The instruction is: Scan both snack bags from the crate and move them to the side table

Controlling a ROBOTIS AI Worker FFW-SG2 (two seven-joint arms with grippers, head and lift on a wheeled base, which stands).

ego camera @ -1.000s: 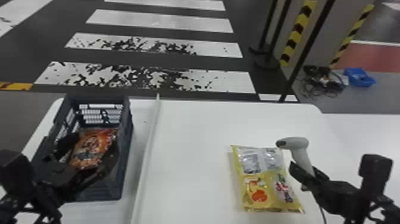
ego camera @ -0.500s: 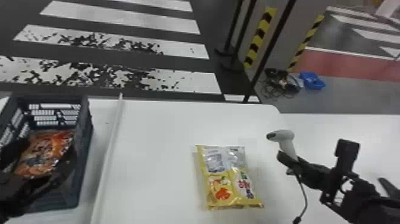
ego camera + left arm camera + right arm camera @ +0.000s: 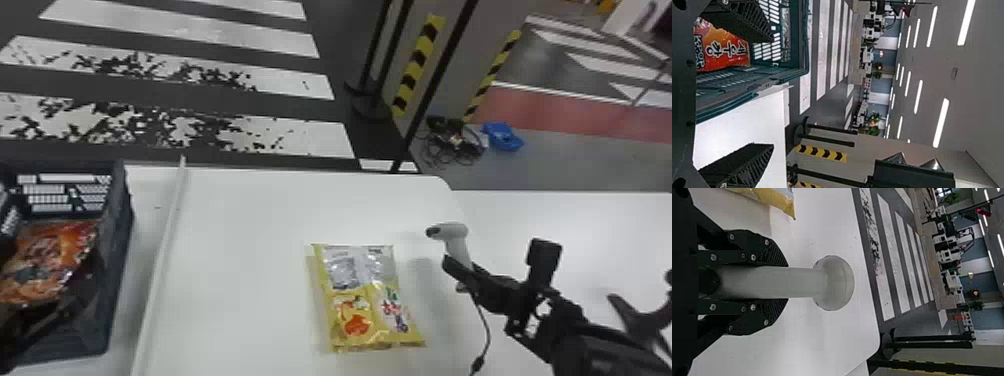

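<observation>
Yellow snack bag [image 3: 367, 300] flat on the table [image 3: 240, 250], orange snack bag [image 3: 50, 260] in the crate [image 3: 117, 260]

The likeliest failure is a missed read. The barcode scanner [image 3: 452, 231] is up to the right of the yellow bag, its head turned towards the left, and I can't make out a barcode on the bag's upward side. If the code is underneath or lost in a crease or glare, sweeping the scanner over it would gain nothing. Its cable [image 3: 483, 320] runs down to the near side, close enough to the bag that a careless pass might drag across it.

On the left, the crate wall is the hazard: a pincer coming down off line could bite the rim instead of the orange bag, and tip or shove the crate.

The right pincer [image 3: 787, 282] is closed about the scanner's handle, a finger against each side. The left pincer [image 3: 773, 93] is wide open by the crate with nothing between its fingers; it would need lining up well inside the walls before closing on the orange bag.
</observation>
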